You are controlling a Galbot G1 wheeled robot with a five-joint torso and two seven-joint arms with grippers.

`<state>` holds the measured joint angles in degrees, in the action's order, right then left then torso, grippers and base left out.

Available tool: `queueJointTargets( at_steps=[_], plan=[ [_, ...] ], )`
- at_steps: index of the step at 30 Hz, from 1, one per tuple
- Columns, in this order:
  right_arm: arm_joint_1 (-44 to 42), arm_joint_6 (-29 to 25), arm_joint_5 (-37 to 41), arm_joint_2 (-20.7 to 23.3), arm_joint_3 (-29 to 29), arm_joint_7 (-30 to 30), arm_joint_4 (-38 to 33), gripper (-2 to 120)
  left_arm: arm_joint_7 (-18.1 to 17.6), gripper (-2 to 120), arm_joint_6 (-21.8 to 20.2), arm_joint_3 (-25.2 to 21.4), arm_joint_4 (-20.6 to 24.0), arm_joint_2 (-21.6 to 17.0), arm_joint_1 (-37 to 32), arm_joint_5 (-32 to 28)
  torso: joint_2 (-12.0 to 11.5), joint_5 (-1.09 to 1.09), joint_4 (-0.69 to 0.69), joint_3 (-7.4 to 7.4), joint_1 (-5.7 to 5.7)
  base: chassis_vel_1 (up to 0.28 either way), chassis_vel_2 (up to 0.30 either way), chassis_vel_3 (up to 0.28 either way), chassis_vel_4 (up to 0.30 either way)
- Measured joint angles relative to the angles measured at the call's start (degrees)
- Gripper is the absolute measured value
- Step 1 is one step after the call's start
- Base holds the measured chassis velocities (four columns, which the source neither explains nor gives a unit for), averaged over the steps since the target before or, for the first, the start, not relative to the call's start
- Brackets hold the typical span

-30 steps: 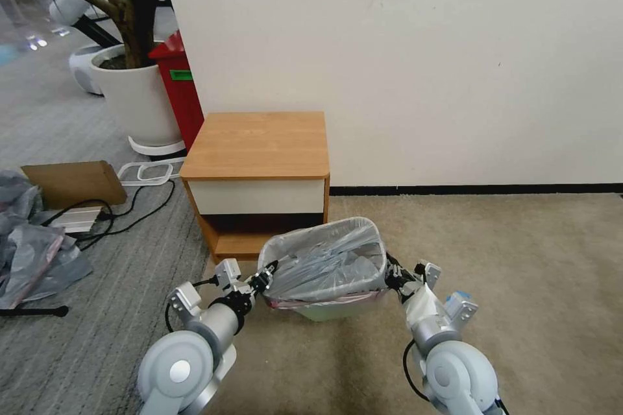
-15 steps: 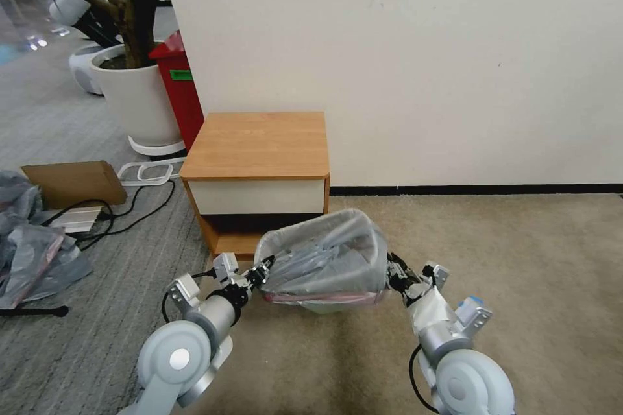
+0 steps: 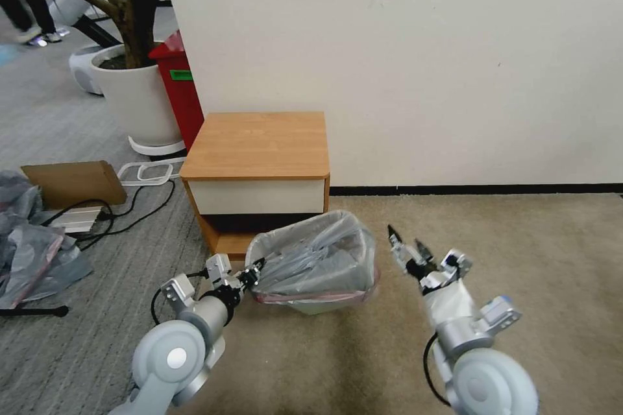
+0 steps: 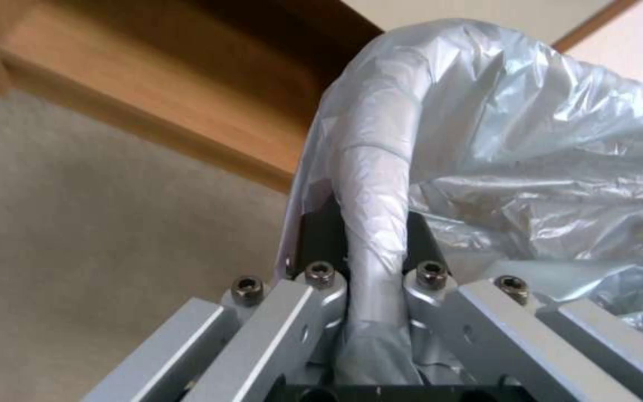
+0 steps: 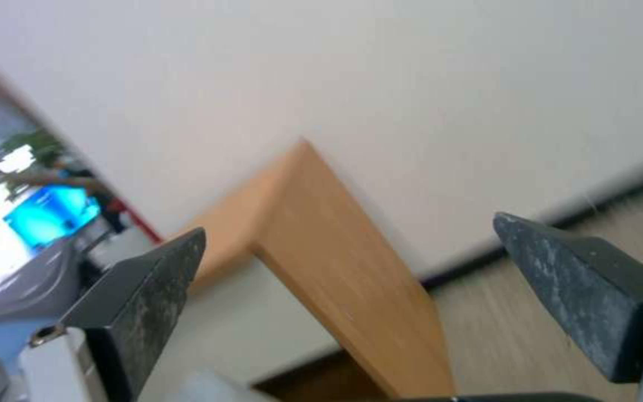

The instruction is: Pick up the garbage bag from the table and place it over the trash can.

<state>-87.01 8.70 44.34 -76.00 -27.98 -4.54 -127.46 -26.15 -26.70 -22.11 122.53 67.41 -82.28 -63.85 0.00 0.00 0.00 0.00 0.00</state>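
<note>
From the head view, the garbage bag [image 3: 315,259] sits over the trash can [image 3: 324,304], which stands on the beige carpet [image 3: 532,259] just in front of the table [image 3: 258,172]. The bag covers most of the can, so only a small pale bit of the can peeks out under the pinkish-red band. The can looks a little tilted. The left gripper [image 3: 250,274] is at the left side of the can, pinched on the bag and the rim there. The right gripper [image 3: 404,248] is just beside the bag on the right, not touching it, with its two dark fingers spread apart and nothing between them. The lower parts of both arms are cut off by the picture's edge. A red bin [image 3: 176,94] and a white plant pot [image 3: 133,97] stand behind the table by the wall. In the left wrist view, the left gripper [image 4: 370,237] is squeezed tight on the can's rounded rim, with the crinkly grey bag [image 4: 530,145] wrapped over it. The rim hides most of the black fingers [image 4: 320,237]. The wooden shelf of the table [image 4: 158,95] is close behind. In the right wrist view, the right gripper [image 5: 351,279] is open wide, and its dark fingertips [image 5: 150,279] hold only air. Past them is a blurry corner of the table [image 5: 329,245] and the wall [image 5: 426,84].
</note>
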Motion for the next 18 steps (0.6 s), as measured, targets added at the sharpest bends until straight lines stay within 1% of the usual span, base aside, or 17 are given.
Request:
queueJointTargets(
  at_steps=[1,3,4,5,6,7,8,9,10,11,12,13,15,16,17,18],
  plan=[
    [0.0,0.0,0.0,0.0,0.0,0.0,0.0,100,0.0,4,0.0,0.0,0.0,0.0,0.0,0.0,0.0,0.0,0.0,0.0,0.0,0.0,0.0,0.0,0.0],
    [1.7,1.0,-3.0,2.7,0.8,2.1,-2.0,100,0.1,4,-0.4,1.2,0.2,-0.8,0.3,3.8,0.0,0.0,0.0,0.0,0.0,0.0,0.0,0.0,0.0],
    [1.7,1.0,-3.0,2.7,0.8,2.1,-2.0,100,0.1,4,-0.4,1.2,0.2,-0.8,0.3,3.8,0.0,0.0,0.0,0.0,0.0,0.0,0.0,0.0,0.0],
    [2.9,1.9,-6.0,5.2,2.3,3.8,-3.1,94,0.1,4,-0.8,2.0,0.5,-1.2,0.5,5.8,0.0,0.0,0.01,0.0,0.0,0.0,0.0,0.0,0.0],
    [4.2,3.3,-9.1,7.5,3.8,5.7,-3.9,91,0.2,4,-1.0,2.8,0.7,-1.6,0.6,7.2,0.0,0.0,0.0,0.0,0.0,0.0,0.0,0.0,0.0],
    [6.8,6.0,-13.4,11.1,6.8,9.2,-4.5,84,0.3,4,-1.2,3.8,1.2,-2.0,0.9,9.2,0.0,0.0,-0.01,0.0,0.0,0.0,0.0,0.0,0.0],
    [6.8,6.0,-13.4,11.1,6.8,9.2,-4.5,84,0.3,4,-1.2,3.8,1.2,-2.0,0.9,9.2,0.0,0.0,-0.01,0.0,0.0,0.0,0.0,0.0,0.0],
    [9.2,8.4,-16.6,13.7,9.7,11.3,-4.7,81,0.5,4,-1.2,4.4,1.5,-2.3,0.9,10.5,0.0,0.0,-0.01,0.0,0.0,0.0,0.0,0.0,0.0],
    [12.8,11.2,-20.0,16.4,13.6,13.3,-4.7,75,0.9,4,-1.2,5.0,1.9,-2.7,1.0,12.0,0.0,-0.01,0.0,0.0,0.0,0.0,0.0,0.0,0.0],
    [15.1,12.4,-21.7,17.7,16.1,14.0,-4.4,71,1.3,4,-1.2,5.3,2.0,-2.8,1.0,13.1,0.0,0.0,0.0,0.0,0.0,0.0,0.0,0.0,0.0],
    [15.1,12.4,-21.7,17.7,16.1,14.0,-4.4,71,1.3,4,-1.2,5.3,2.0,-2.8,1.0,13.1,0.0,0.0,0.0,0.0,0.0,0.0,0.0,0.0,0.0],
    [18.4,14.4,-24.3,19.3,20.1,14.6,-3.9,64,1.8,4,-1.1,5.6,2.2,-3.1,1.0,14.6,0.0,-0.01,0.03,0.0,0.0,0.0,0.0,0.0,0.0],
    [23.8,17.5,-27.5,21.0,26.0,15.2,-2.8,56,2.8,4,-0.9,6.1,2.3,-3.4,0.9,17.4,0.0,0.0,0.02,0.0,0.0,0.0,0.0,0.0,0.0],
    [23.8,17.5,-27.5,21.0,26.0,15.2,-2.8,56,2.8,4,-0.9,6.1,2.3,-3.4,0.9,17.4,0.0,0.0,0.02,0.0,0.0,0.0,0.0,0.0,0.0],
    [25.3,18.7,-28.2,21.3,27.7,15.2,-2.5,54,3.1,4,-0.7,6.2,2.3,-3.6,0.8,18.2,0.0,-0.01,0.01,0.0,0.0,0.0,0.0,0.0,0.0],
    [27.3,20.6,-29.1,21.6,30.1,15.2,-2.0,49,3.4,4,-0.6,6.3,2.4,-3.7,0.8,18.9,0.0,-0.01,0.03,0.0,0.0,0.0,0.0,0.0,0.0]
  ],
)
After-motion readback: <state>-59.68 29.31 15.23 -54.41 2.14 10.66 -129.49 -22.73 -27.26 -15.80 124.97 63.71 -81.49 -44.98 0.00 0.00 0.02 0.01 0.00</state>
